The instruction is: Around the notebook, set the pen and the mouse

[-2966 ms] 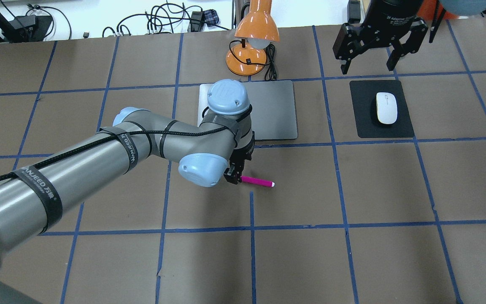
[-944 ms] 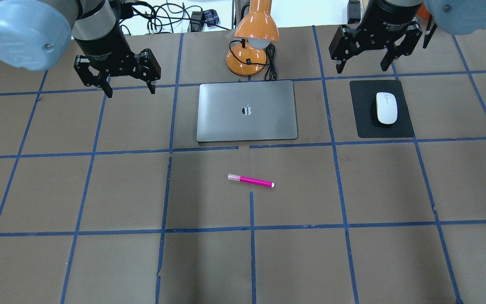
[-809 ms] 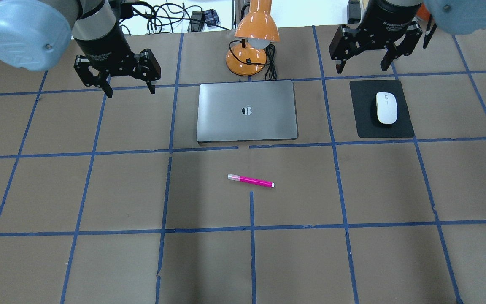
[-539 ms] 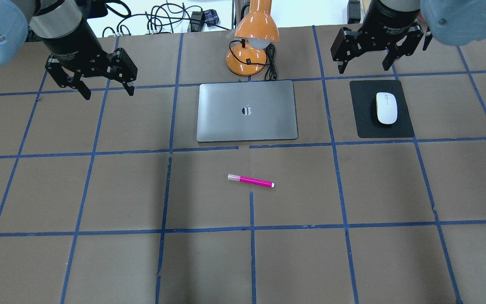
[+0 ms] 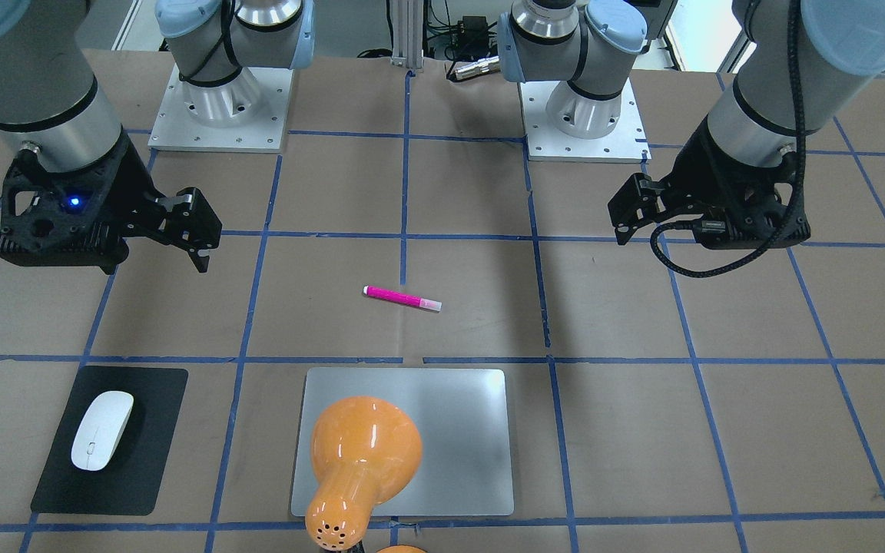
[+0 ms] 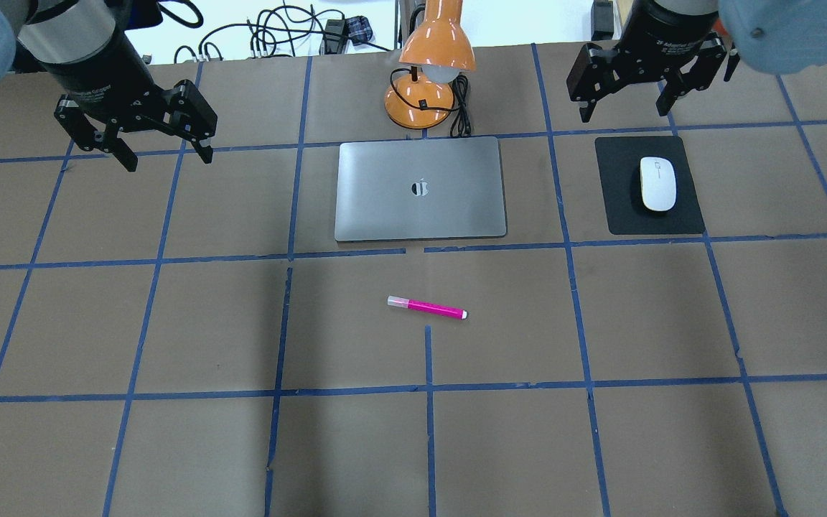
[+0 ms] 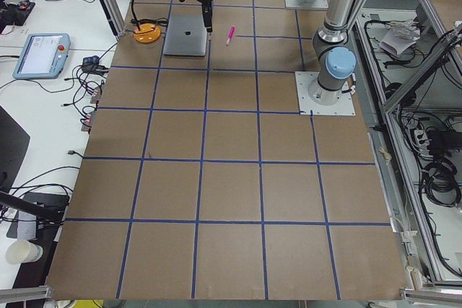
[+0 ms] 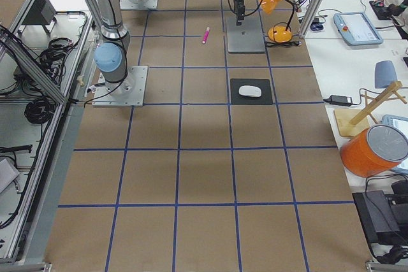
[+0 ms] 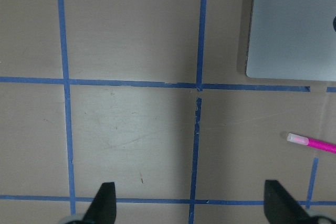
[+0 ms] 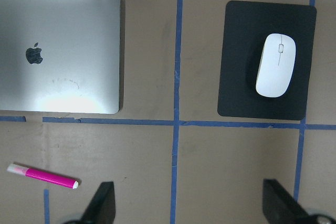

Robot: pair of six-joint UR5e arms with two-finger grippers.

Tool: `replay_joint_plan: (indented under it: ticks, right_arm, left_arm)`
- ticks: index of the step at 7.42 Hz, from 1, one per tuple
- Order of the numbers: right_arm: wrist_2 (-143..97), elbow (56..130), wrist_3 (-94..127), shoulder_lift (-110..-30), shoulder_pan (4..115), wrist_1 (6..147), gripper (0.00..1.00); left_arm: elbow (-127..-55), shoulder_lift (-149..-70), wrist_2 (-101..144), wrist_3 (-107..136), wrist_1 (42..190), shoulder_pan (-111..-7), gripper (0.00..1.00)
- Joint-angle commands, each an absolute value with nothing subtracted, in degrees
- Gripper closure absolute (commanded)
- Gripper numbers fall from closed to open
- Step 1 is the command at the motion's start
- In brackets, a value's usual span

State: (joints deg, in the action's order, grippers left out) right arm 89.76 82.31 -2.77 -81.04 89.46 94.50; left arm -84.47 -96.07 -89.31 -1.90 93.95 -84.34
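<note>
The pink pen [image 6: 426,308] lies loose on the brown table, a little in front of the silver notebook [image 6: 421,208]. To the notebook's right, the white mouse [image 6: 657,184] rests on a black mat [image 6: 622,215]. My left gripper [image 6: 167,154] hangs open and empty above the table, back left of the notebook. My right gripper [image 6: 627,108] hangs open and empty just behind the mat. The left wrist view shows the pen [image 9: 312,142] and a notebook corner [image 9: 294,24]. In the right wrist view the mouse [image 10: 276,72], notebook [image 10: 60,51] and pen [image 10: 43,176] all show.
An orange desk lamp [image 6: 428,79] with its cord stands right behind the notebook. Cables lie beyond the table's far edge. Blue tape lines grid the brown surface.
The left arm has let go of the pen and drawn back to the far left, still shifting left over the last second. Pen, mouse and notebook have not moved.
</note>
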Motion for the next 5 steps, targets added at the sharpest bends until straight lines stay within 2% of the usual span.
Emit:
replay_joint_plan:
  ticks: [1, 5]
  right_arm:
    - [89.6, 82.3, -2.7, -80.9, 89.5, 94.2, 0.0]
    - [89.6, 82.5, -2.7, -81.1, 89.5, 94.2, 0.0]
  left_arm:
    - [-84.5, -95.5, -89.2, -1.7, 94.5, -84.5, 0.0]
    - [-86.2, -94.1, -89.3, -1.8, 95.7, -84.6, 0.0]
